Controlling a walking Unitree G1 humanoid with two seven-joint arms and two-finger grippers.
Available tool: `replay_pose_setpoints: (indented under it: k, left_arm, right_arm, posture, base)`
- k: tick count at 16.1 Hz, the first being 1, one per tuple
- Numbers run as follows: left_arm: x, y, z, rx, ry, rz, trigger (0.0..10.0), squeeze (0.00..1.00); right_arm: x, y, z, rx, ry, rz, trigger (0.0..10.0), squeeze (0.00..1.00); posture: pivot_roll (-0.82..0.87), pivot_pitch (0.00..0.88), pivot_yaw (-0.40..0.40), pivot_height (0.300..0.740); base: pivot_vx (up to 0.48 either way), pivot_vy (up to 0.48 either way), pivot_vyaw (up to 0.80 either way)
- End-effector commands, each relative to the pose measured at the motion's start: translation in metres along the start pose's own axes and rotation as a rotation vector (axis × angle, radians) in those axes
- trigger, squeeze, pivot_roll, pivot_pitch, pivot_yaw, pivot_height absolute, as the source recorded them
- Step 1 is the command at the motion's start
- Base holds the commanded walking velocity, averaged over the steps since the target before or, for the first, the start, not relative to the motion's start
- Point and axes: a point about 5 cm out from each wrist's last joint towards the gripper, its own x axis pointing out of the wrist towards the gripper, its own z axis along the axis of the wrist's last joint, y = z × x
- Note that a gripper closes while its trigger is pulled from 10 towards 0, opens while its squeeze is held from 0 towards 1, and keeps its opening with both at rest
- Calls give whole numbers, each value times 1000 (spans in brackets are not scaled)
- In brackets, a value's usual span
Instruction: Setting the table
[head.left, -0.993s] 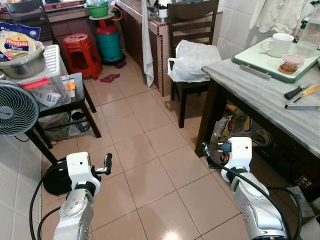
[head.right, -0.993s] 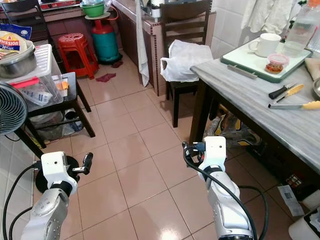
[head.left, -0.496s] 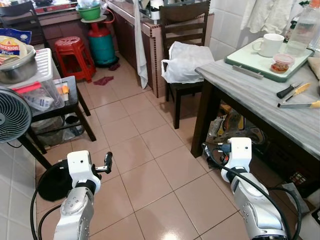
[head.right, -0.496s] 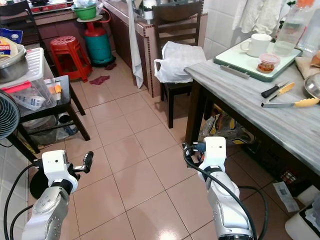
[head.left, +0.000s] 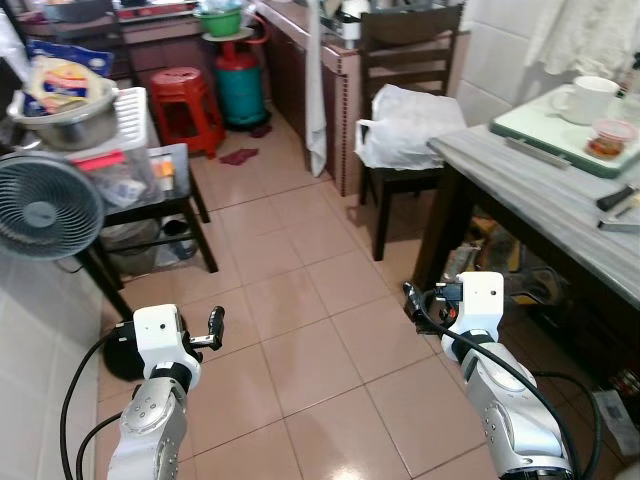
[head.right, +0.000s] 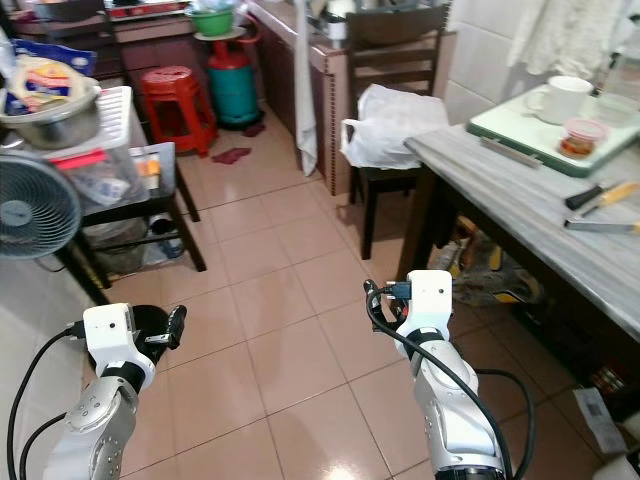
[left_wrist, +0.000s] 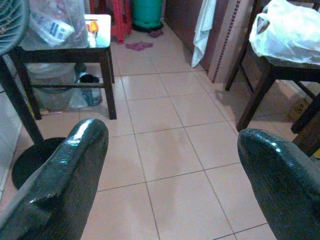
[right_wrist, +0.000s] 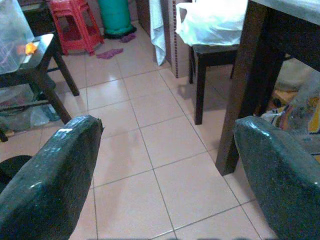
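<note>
Two grippers hung low over the tiled floor (head.left: 300, 330) in front of you. The left gripper (left_wrist: 172, 175) had its black fingers spread wide with nothing between them, and the right gripper (right_wrist: 167, 170) was equally wide apart and empty.

Much of the table (head.left: 540, 185) was cut off at the right side of the eye views; you could see only its grey, grained top and one dark leg. At its far edge sat a green-rimmed tray (head.left: 560, 125) carrying a white mug (head.left: 583, 100) and a small round tub (head.left: 609, 138) with a reddish lid. Nearer along the right edge lay a black-handled knife (head.right: 584, 196), a yellow-handled tool (head.right: 620, 192) and a flat metal blade (head.right: 598, 226), all partly cropped.

A dark wooden chair (head.left: 400, 60) stood at the table's far corner with a white plastic bag (head.left: 408, 125) on its seat.

On your left, a steel bowl (head.left: 62, 118) held a packet (head.left: 62, 80) whose lettering was too blurred to read. A round fan (head.left: 45, 205) stood in front of a black side table (head.left: 165, 205). A red stool (head.left: 188, 105) and a green gas cylinder (head.left: 238, 85) stood further back.
</note>
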Motion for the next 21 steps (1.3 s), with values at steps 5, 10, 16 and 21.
replay_pose_setpoints:
  k: [5, 10, 16, 21]
  left_arm:
    - [-1, 4, 2, 15, -6, -5, 10000, 0]
    - [-1, 3, 1, 21, -1, -10, 10000, 0]
    - [-2, 5, 0, 43, -1, -18, 10000, 0]
    - [-4, -4, -2, 80, 12, -78, 10000, 0]
  right_arm:
    - [2, 3, 1, 1, -10, 10, 10000, 0]
    - [0, 3, 0, 1, -11, 3, 10000, 0]
    - [1, 3, 0, -2, -14, -7, 10000, 0]
    - [1, 0, -4, -5, 4, -29, 10000, 0]
  posture:
    - [-232, 0, 81, 740]
    - [-234, 0, 86, 740]
    - [-230, 0, 90, 740]
    - [-223, 0, 94, 740]
  base:
    - [0, 350, 0]
    - [0, 442, 0]
    - [0, 309, 0]
    - [0, 0, 0]
